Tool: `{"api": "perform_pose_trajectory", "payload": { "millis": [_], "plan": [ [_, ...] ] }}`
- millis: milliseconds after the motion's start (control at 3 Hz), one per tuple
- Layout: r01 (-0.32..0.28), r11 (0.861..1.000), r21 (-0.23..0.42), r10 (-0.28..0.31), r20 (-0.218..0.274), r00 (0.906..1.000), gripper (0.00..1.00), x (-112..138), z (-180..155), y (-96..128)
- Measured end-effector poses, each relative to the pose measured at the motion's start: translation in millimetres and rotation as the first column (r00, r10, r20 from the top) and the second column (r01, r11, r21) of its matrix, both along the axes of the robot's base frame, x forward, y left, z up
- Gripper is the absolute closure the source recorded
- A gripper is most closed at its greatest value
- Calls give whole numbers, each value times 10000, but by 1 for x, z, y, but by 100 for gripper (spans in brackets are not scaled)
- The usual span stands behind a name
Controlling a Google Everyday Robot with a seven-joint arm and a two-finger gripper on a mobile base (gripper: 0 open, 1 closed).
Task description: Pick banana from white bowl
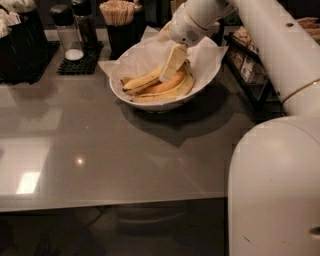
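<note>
Hand (169, 74) at the end of the white arm (272, 47) reaches down from the far right into the white bowl (150, 106), its pale tip hovering just above the fruit near the bowl's middle; whether it is open or closed on anything cannot be told. The banana (141, 81), long, fairly straight and brown-streaked, lies on the left side of the bowl with its right end under the hand. Just nearer and to the right lie a more orange banana (170, 85) and a paler, curved banana (165, 95), all touching. Crinkled white paper (145, 57) lines the bowl and sticks up past its far rim. The bowl sits on the grey table (100, 150), towards its far side. Far left stand a clear shaker (65, 30) and a dark shaker (85, 22) on a black mat (80, 62), with a cup of wooden sticks (117, 12) beside them.
</note>
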State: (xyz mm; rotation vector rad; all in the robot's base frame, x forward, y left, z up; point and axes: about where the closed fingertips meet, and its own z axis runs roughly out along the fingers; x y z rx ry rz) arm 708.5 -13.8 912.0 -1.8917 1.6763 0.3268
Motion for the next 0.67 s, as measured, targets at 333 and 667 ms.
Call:
{"api": "perform_pose_trajectory", "payload": {
  "millis": [333,667],
  "plan": [
    [-171,9997,187,180,-459,9988,11,-1,-13,6],
    [-264,9992,292,287,-805,9963,8,-1,-23,9]
  ]
}}
